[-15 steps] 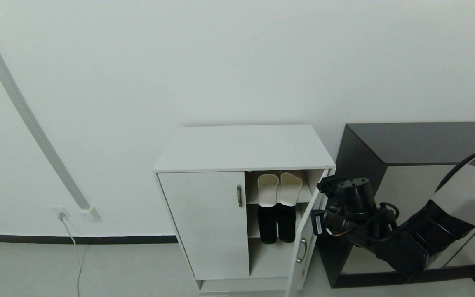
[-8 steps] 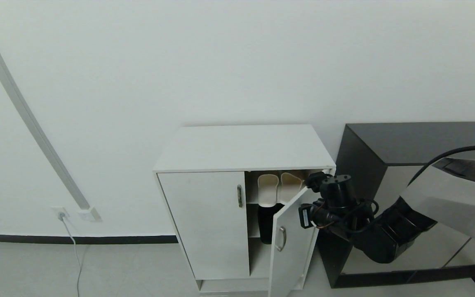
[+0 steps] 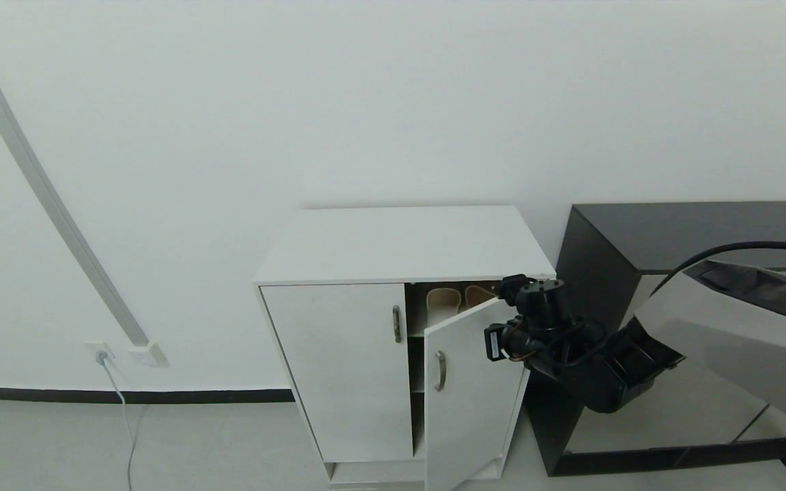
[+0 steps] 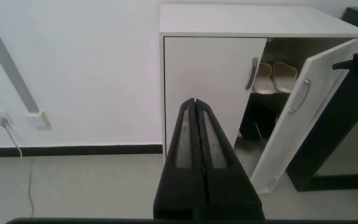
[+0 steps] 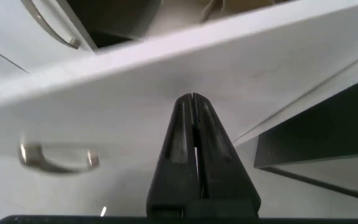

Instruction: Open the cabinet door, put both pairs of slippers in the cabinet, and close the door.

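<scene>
White shoe cabinet stands against the wall. Left door is shut. Right door is partway open and angled out from the front. Its free edge with the metal handle sits close to the left door. The gap between the doors is narrow and dark.

Cream slippers, one pair, lie side by side on the top shelf inside, seen over the right door's top edge. Shelf below them looks dark in the left wrist view; can't tell what is there.

Right gripper has its fingers pressed together with nothing between them. The tips are against the outer face of the right door, near its top edge.

Left gripper also has its fingers together and is empty. It is well back from the cabinet, pointing at the left door.

Black sideboard stands just right of the cabinet. Wall socket with a cable is low on the wall, well left of it.
</scene>
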### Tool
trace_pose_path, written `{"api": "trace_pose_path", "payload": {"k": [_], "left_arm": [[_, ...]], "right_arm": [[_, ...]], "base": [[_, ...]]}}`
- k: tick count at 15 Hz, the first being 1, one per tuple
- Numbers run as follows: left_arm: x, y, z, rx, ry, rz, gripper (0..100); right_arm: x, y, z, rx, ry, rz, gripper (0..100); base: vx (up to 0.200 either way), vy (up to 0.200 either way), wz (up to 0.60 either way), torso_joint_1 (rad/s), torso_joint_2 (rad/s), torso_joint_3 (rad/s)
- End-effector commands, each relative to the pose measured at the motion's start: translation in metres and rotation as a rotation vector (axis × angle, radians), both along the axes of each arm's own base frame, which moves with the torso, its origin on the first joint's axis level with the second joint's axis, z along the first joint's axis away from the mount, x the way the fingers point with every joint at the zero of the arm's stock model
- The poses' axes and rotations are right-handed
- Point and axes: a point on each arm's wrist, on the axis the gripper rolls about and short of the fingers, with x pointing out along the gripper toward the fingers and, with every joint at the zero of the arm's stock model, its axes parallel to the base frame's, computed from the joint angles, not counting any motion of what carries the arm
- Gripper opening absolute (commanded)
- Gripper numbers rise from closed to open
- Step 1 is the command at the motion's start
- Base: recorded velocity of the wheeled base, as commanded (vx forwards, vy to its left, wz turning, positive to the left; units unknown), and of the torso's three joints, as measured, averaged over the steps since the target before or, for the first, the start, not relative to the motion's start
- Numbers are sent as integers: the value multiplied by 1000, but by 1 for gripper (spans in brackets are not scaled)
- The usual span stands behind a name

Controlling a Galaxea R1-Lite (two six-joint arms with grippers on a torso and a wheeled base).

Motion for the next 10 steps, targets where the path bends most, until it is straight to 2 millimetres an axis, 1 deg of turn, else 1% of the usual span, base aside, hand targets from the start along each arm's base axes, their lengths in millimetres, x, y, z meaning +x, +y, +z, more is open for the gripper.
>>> {"api": "trace_pose_path", "payload": {"k": [1,4,10], "left_arm": [[0,0,0,0,0,1,0],[0,0,0,0,3,1,0],[0,0,0,0,0,1,0]], "right_arm": [[10,0,1,4,-6,-12,0],[20,3,5,13,-27,-16,0],[30,1,8,16,-34,-32,0]], "base": [[0,0,0,0,0,0],[0,0,0,0,0,0],[0,0,0,0,0,0]]}}
